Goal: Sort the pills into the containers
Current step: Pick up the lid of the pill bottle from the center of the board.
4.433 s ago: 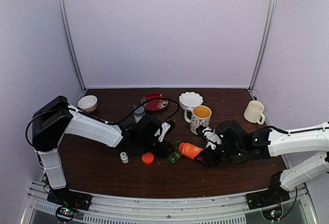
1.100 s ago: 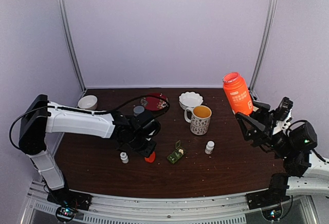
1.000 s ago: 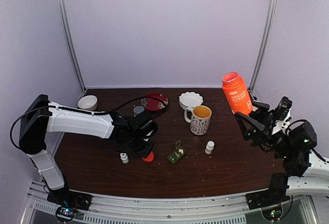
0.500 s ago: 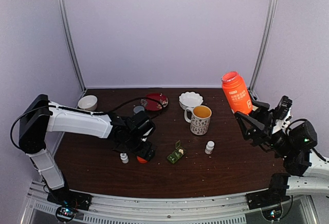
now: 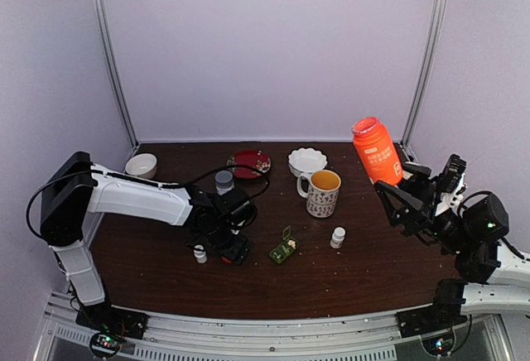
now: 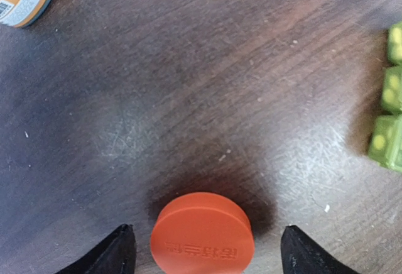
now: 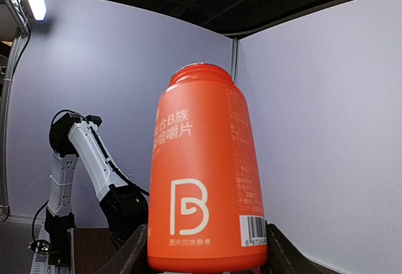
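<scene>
The dark-green pill box lies on the table, one lid standing up; its containers show at the right edge of the left wrist view, lids marked with pale dots. I cannot make out any pills. My left gripper hangs low, left of the box. It is open, and an orange cap lies flat on the wood between its fingers, clear of both. My right gripper is raised at the far right, shut on an uncapped orange bottle held upright.
A small white bottle stands just left of my left gripper, another right of the pill box. Behind are a grey-capped bottle, a patterned mug, a white bowl, a red plate and a small bowl.
My left gripper has come down open around the orange cap on the table, shifting slightly forward. The right arm has drifted a little left with the orange bottle.
</scene>
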You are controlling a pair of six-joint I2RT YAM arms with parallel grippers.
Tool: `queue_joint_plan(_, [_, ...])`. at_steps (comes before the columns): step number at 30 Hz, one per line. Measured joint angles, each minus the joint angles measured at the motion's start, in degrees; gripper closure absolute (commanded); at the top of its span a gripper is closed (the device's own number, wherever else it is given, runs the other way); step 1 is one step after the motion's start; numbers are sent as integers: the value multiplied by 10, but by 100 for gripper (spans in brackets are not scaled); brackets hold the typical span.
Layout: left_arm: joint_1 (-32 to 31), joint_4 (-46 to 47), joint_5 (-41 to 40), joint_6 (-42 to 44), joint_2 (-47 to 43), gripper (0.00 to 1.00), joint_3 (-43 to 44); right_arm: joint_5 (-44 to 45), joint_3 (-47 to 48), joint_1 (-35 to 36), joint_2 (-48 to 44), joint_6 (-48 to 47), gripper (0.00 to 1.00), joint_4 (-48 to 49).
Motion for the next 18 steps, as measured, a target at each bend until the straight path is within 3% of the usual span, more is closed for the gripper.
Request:
queue_joint_plan(9, [0,-14,-16,-1,14,20,10,0,0,0,-6,0,100,-6])
queue_joint_plan(18, [0,-14,-16,-4,27,40,12,0,0,0,-10,0,100,-16])
